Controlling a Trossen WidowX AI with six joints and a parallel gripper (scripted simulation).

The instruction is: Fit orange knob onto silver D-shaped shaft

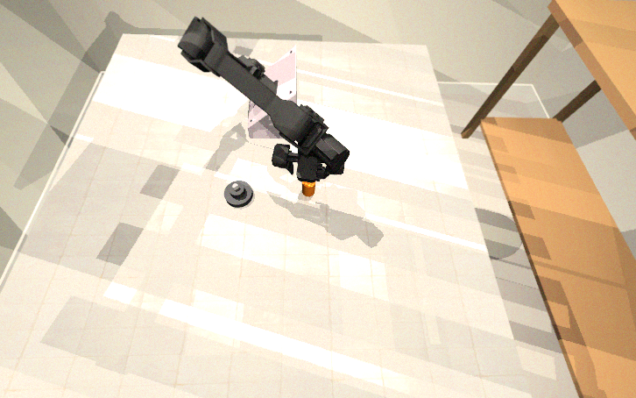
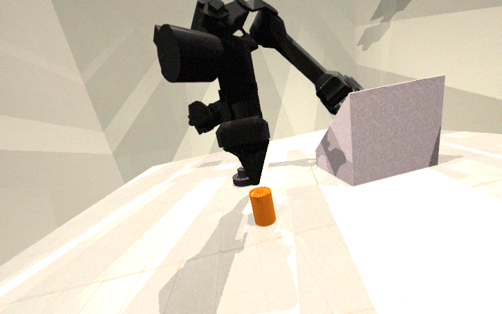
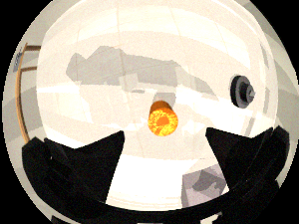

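The orange knob (image 1: 307, 188) (image 2: 263, 207) (image 3: 162, 120) stands upright on the table, its top face showing and its hole hidden underneath. My gripper (image 2: 256, 182) (image 3: 167, 133) is open and empty, pointing down above the knob. In the wrist view the knob shows between the spread fingers, slightly beyond the line of their tips. The dark round pedestal (image 1: 237, 202) (image 2: 241, 180) (image 3: 238, 94) stands to the left of the knob in the top view. Its silver shaft (image 1: 236, 187) (image 3: 252, 94) is bare; the shaft's flat side cannot be made out.
A pinkish-grey wedge-shaped block (image 1: 283, 72) (image 2: 395, 129) (image 3: 195, 191) stands behind the knob in the top view, partly under the arm. A wooden bench-like piece (image 1: 562, 210) is off the table's right side. Arm shadows fall near the knob.
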